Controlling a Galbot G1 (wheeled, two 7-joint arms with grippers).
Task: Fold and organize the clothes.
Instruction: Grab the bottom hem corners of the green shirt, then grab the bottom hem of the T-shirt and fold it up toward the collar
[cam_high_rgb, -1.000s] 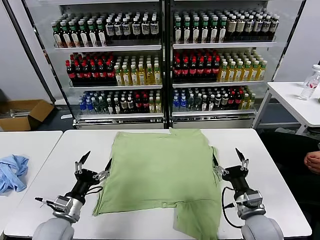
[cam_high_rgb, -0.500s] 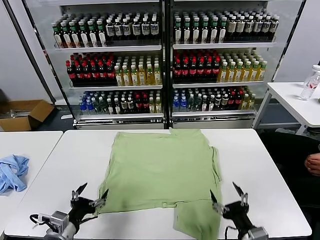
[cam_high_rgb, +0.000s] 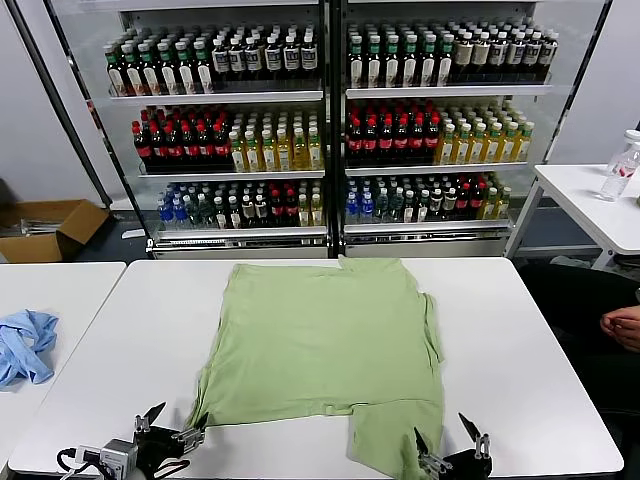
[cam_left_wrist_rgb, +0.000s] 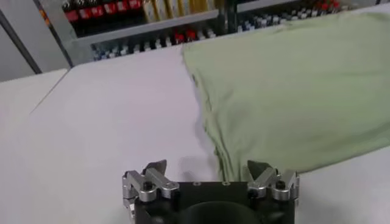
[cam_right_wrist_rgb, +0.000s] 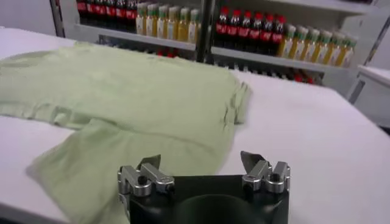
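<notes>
The light green polo shirt (cam_high_rgb: 325, 345) lies spread flat on the white table (cam_high_rgb: 140, 330), its plain side up, with one flap reaching the front edge at the right. No collar, buttons or chest print show. My left gripper (cam_high_rgb: 170, 427) is open and empty, low at the front edge beside the shirt's near left corner (cam_left_wrist_rgb: 222, 164). My right gripper (cam_high_rgb: 446, 438) is open and empty, low at the front edge at the shirt's near right flap (cam_right_wrist_rgb: 122, 146). In the wrist views the left gripper (cam_left_wrist_rgb: 209, 167) and right gripper (cam_right_wrist_rgb: 201, 161) hold nothing.
A crumpled light blue cloth (cam_high_rgb: 25, 343) lies on a second table at the left. Drink-filled fridges (cam_high_rgb: 330, 120) stand behind. A side table with a bottle (cam_high_rgb: 620, 170) is at the right, and a person's hand (cam_high_rgb: 622, 327) shows at the right edge.
Both grippers have drawn back toward me and downward, from beside the shirt's middle to the table's front edge. They stayed open. The shirt has not moved.
</notes>
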